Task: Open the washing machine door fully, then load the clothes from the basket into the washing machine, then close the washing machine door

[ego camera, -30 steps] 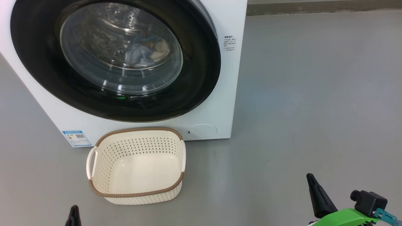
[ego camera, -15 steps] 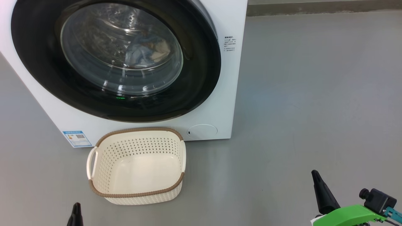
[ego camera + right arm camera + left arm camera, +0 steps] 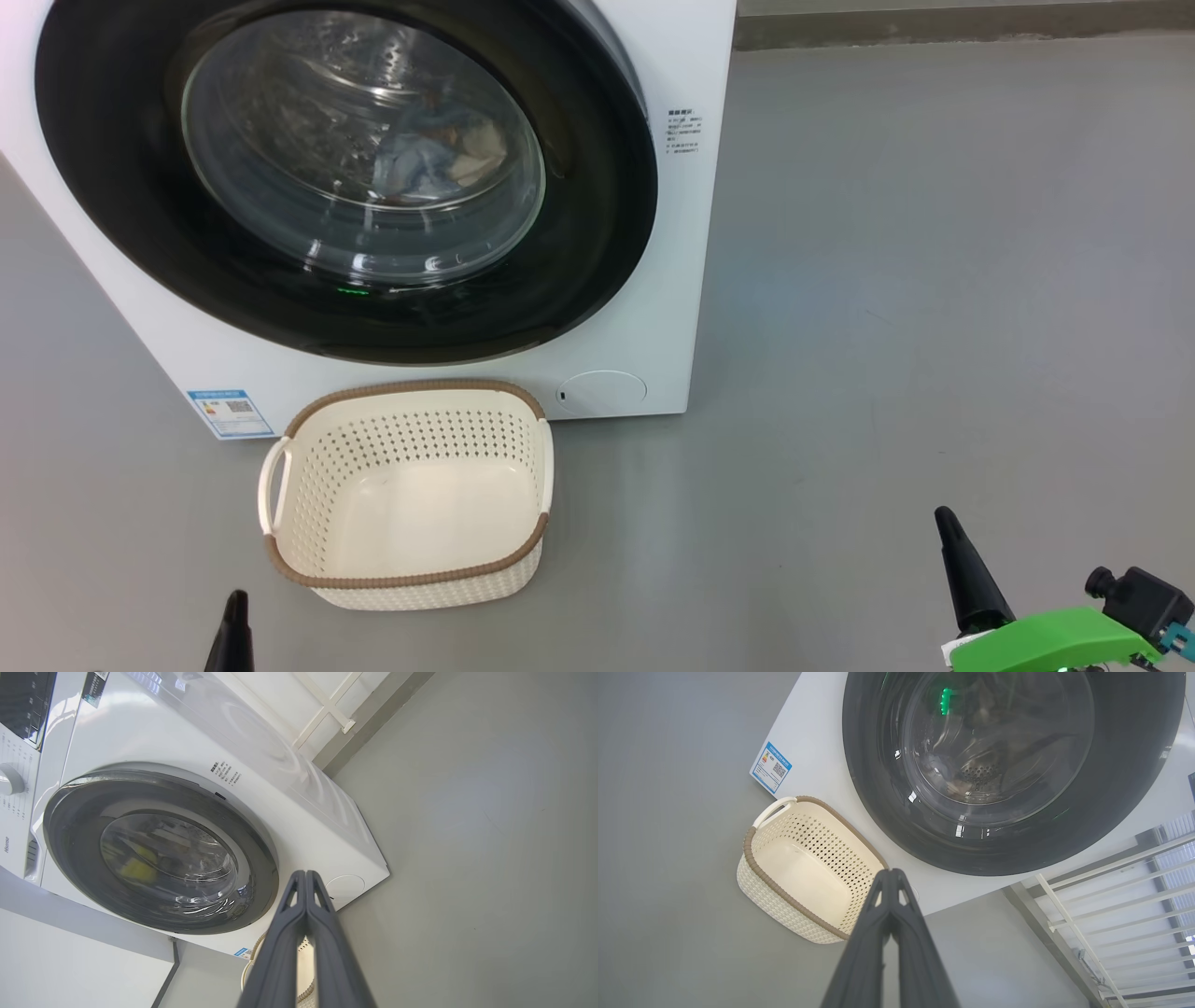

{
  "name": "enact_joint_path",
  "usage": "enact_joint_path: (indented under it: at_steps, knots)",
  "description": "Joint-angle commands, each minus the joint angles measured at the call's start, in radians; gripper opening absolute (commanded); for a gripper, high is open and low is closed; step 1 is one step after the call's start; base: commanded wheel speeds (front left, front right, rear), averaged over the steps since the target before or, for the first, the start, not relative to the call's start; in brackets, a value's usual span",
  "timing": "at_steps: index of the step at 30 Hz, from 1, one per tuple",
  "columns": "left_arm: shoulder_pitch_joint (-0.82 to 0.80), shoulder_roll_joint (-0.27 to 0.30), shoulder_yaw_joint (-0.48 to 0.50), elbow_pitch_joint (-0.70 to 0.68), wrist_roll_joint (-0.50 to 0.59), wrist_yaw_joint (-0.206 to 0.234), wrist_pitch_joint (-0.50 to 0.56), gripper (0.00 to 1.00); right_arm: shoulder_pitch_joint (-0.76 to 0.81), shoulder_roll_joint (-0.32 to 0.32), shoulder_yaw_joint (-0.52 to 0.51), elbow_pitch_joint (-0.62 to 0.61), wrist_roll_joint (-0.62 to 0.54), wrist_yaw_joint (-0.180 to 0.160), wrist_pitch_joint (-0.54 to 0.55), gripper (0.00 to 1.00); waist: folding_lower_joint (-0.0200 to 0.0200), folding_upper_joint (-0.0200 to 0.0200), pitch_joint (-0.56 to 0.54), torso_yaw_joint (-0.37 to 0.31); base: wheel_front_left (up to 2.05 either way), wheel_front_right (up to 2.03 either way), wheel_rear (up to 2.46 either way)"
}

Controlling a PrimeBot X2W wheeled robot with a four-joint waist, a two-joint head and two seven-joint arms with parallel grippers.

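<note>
the washing machine door (image 3: 597, 233) sits flush on the washing machine (image 3: 672, 280), the clothes (image 3: 439, 154) behind its glass, the basket (image 3: 411, 583) empty just before the machine. left gripper (image 3: 237, 607) and right gripper (image 3: 948, 527), jaws pinched together on nothing, hover well before it. if the latch hasn't caught, the door could swing open.

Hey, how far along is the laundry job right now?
Done: the basket lies empty, the clothes show inside the drum through the glass, and the washing machine door looks shut against the washing machine. In hand: nothing; the left gripper and right gripper have their fingers pressed together, empty, off the machine. Left: nothing that I can see.
</note>
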Motion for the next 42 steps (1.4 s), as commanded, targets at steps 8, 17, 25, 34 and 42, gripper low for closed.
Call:
enact_joint_path:
  at_steps: [8, 17, 25, 34, 42]
  knots:
    - [-0.071, 0.023, 0.017, -0.008, -0.120, -0.013, 0.031, 0.00, -0.051, -0.010, -0.006, -0.026, 0.122, -0.001, 0.030, 0.00, 0.0000, 0.0000, -0.001, 0.000, 0.00, 0.00, 0.00]
    - [-0.088, 0.024, 0.017, 0.001, -0.213, -0.017, 0.054, 0.00, -0.056, -0.010, -0.014, -0.026, 0.218, -0.001, 0.053, 0.00, 0.0000, 0.0000, -0.003, 0.001, 0.00, 0.00, 0.00]
    - [-0.106, 0.025, 0.018, 0.011, -0.306, -0.021, 0.078, 0.00, -0.061, -0.010, -0.023, -0.026, 0.313, -0.001, 0.077, 0.00, 0.0000, 0.0000, -0.004, 0.001, 0.00, 0.00, 0.00]
    - [-0.126, 0.026, 0.018, 0.022, -0.411, -0.025, 0.104, 0.00, -0.067, -0.010, -0.033, -0.026, 0.420, -0.001, 0.104, 0.00, 0.0000, 0.0000, -0.005, 0.002, 0.00, 0.00, 0.00]
    - [-0.143, 0.028, 0.019, 0.032, -0.504, -0.029, 0.127, 0.00, -0.072, -0.009, -0.042, -0.026, 0.515, -0.001, 0.128, 0.00, 0.0000, 0.0000, -0.006, 0.002, 0.00, 0.00, 0.00]
